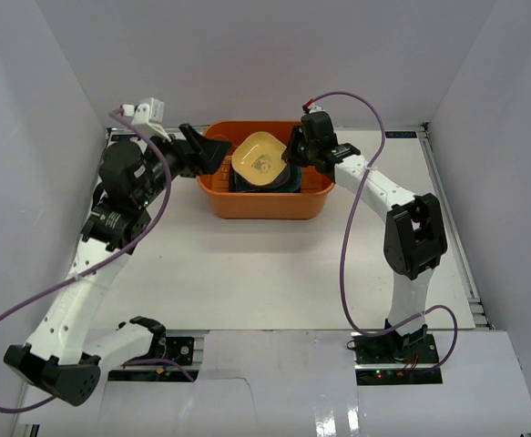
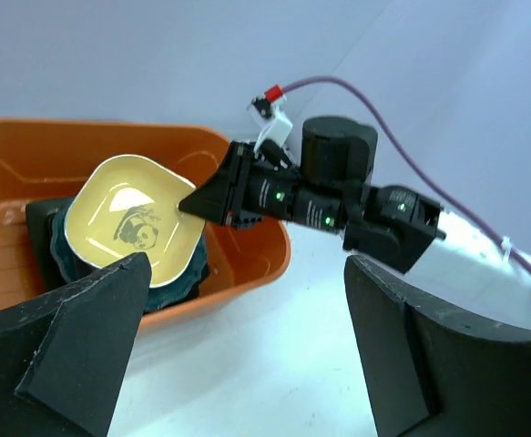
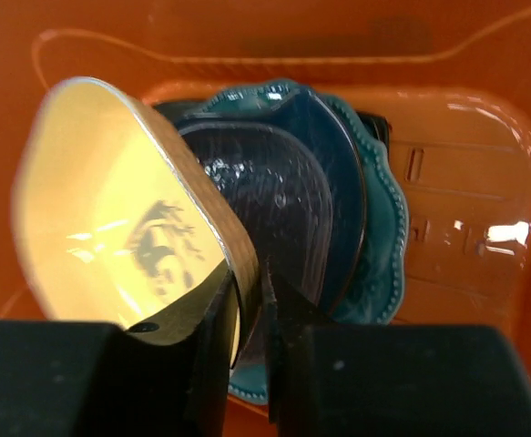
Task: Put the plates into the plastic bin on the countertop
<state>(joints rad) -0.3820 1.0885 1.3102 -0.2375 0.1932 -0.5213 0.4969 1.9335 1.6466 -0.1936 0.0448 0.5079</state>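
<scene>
The orange plastic bin (image 1: 267, 206) stands at the back of the white countertop (image 1: 247, 273). Inside it lies a stack of plates: a black square-cornered one at the bottom, a teal scalloped one (image 3: 385, 218) on that and a dark one (image 3: 279, 196) above it. A small yellow plate (image 3: 110, 209) with a panda print is tilted up on edge over the stack. My right gripper (image 3: 250, 293) is shut on the yellow plate's rim, one finger on each side. My left gripper (image 1: 212, 150) hovers open by the bin's left end, with nothing between its fingers (image 2: 92, 328).
White walls close in the countertop on three sides. The right arm's purple cable (image 1: 347, 237) loops over the table's right half. The bin's slotted floor (image 3: 465, 228) shows bare to the right of the stack.
</scene>
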